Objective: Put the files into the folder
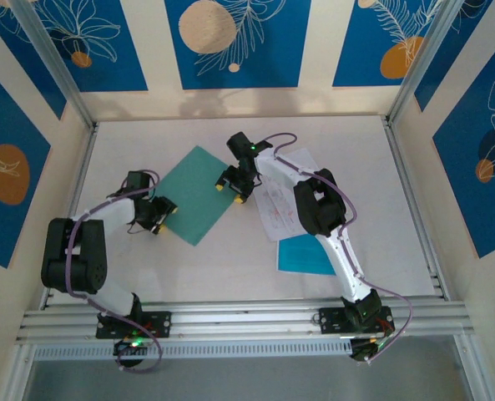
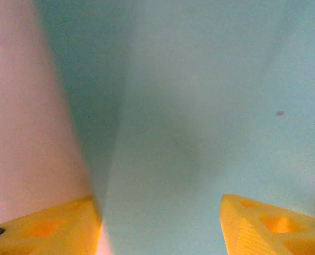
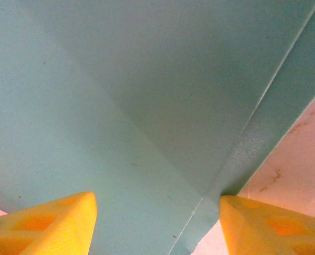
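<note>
The teal-green folder lies flat and closed on the table, turned like a diamond. My left gripper stands open at its lower-left edge, yellow fingers wide apart, straddling the folder's edge. At the folder's right corner my right gripper is also open, with fingertips either side of the cover edge, where a lower layer peeks out. White printed sheets lie right of the folder, partly under the right arm. The cyan-blue sheet lies nearer the front.
The white table is walled by aluminium posts and blue patterned panels. A rail with both arm bases runs along the near edge. Bare table shows beside the folder and at its corner.
</note>
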Controlling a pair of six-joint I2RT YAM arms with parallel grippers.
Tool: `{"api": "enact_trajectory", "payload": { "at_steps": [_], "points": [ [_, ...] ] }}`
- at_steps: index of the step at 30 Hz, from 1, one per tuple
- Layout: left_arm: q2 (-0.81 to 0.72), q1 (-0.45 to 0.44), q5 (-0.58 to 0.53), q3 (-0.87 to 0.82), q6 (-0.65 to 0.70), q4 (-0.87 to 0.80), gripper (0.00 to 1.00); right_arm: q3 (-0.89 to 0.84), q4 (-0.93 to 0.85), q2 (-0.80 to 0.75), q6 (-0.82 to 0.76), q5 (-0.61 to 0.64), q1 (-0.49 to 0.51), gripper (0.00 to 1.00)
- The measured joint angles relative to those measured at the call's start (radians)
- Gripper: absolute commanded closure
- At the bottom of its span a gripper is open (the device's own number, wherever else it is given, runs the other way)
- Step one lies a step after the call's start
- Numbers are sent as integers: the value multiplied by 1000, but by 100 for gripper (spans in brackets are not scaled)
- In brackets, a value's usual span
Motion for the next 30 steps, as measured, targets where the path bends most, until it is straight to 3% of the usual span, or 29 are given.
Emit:
{"api": "enact_trajectory", "payload": {
  "at_steps": [12, 19, 23, 27, 30],
  "points": [
    [-55, 0, 75, -59, -16, 143, 45, 0, -1, 1, -4, -12, -5, 36],
    [-111, 0, 98, -98, -53, 207, 54, 0, 0, 1, -5, -28, -13, 36],
    [-124, 0, 111, -111, -80, 236, 70, 0, 0, 2, -11, -42, -20, 36],
    [-135, 0, 114, -122, -116, 260, 100, 0, 2, 3, -11, -53, -27, 36],
    [-154, 0, 121, -130, -150, 284, 100, 0, 4, 3, -11, -63, -27, 35]
  ]
}}
